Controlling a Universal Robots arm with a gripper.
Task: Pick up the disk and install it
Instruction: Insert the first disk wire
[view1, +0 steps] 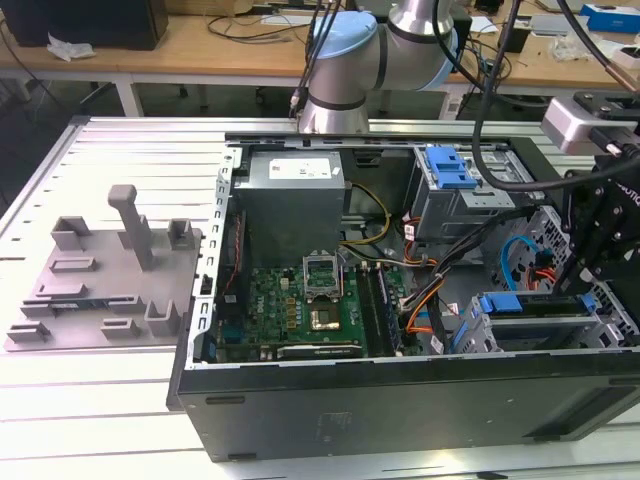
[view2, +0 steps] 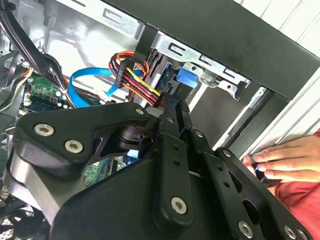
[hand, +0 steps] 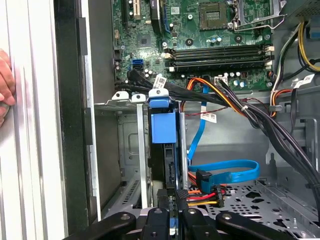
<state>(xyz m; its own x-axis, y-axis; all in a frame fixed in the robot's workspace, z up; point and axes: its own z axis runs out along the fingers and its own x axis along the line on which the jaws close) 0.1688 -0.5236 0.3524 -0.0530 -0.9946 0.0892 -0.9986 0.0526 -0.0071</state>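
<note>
Standing on edge, the disk (hand: 163, 127) sits in a slot of the grey drive cage (hand: 127, 150), blue carrier end toward the motherboard (hand: 200, 30). In the exterior view the disk (view1: 530, 305) lies in the cage at the case's corner on the exterior view's right, blue rails showing along its top. Gripper (hand: 173, 222) is at the disk's outer end: fingers (hand: 159, 220) drawn nearly together, with the disk's thin edge clamped between them. The cage slot next to the disk holds nothing visible. A flat blue cable (hand: 225, 172) loops just beside the cage, and a red-yellow-black wire bundle (hand: 202, 197) runs to a connector near the gripper. The open case (view1: 400, 410) also holds the motherboard, a grey power supply (view1: 295, 200) and an upper bay with a blue latch (view1: 450, 165). A person's hand (hand: 5, 82) rests on the table just outside the case wall; in the second wrist view the hand (view2: 285, 160) lies by the case's edge. A grey fixture plate (view1: 100, 280) lies on the table (view1: 100, 420), well apart from the case on the exterior view's left.
</note>
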